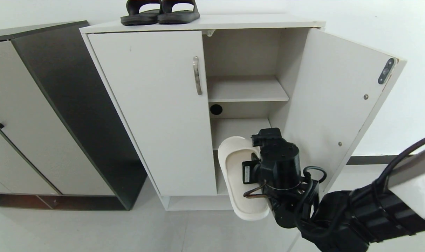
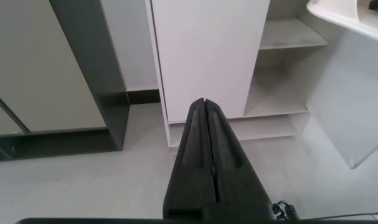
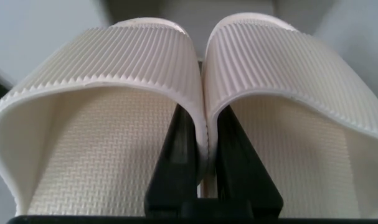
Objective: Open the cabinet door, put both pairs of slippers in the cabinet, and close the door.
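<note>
While the door stands open, the right hand grasps the white slippers by their inner edges, just before the cabinet's lower shelf. Stowing this pair is in hand; next, I judge, push them in and release. The black slippers sit atop; the left hand is clenched, empty.

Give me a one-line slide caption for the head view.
Right gripper holds the white slippers before the open cabinet; black slippers sit on its top.
</note>
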